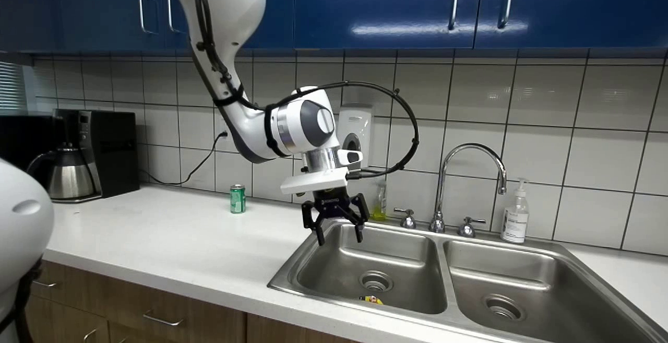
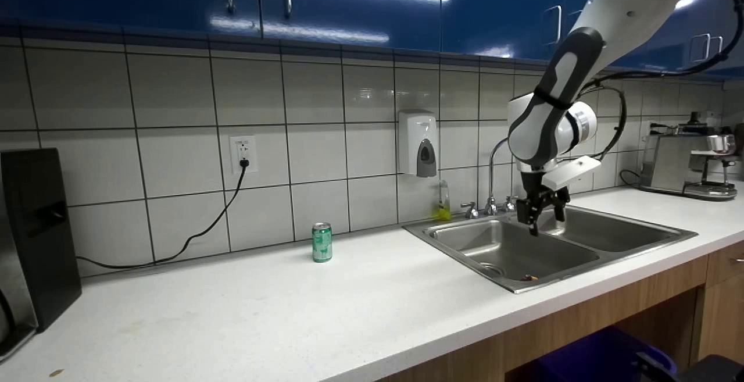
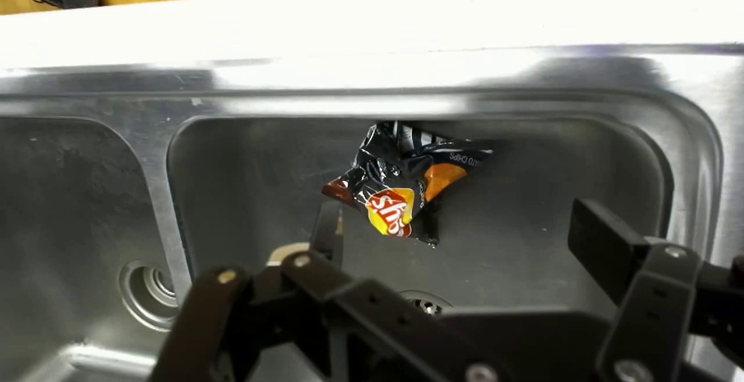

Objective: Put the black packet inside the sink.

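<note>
Nearest in the wrist view hangs the black gripper (image 3: 456,218), jaws spread wide over the sink (image 3: 523,106). Past them I see the black packet (image 3: 402,179) lying crumpled inside the sink, at twelve o'clock from the drain (image 3: 429,304). In an exterior view, the packet's basin (image 1: 415,280) is the nine o'clock one of the pair, and a green can (image 1: 237,199) stands upright on the counter (image 1: 156,233) at ten o'clock from the gripper.

1. Black with yellow, red and orange on packet (image 3: 401,181).
2. Silver-grey across sink (image 1: 342,272).
3. Plain black on gripper (image 1: 340,241).
4. Green on can (image 2: 322,243).
5. Deep blue on cupboards (image 1: 386,6).
6. Off-white, gridded with dark lines, on tiles (image 1: 543,95).
</note>
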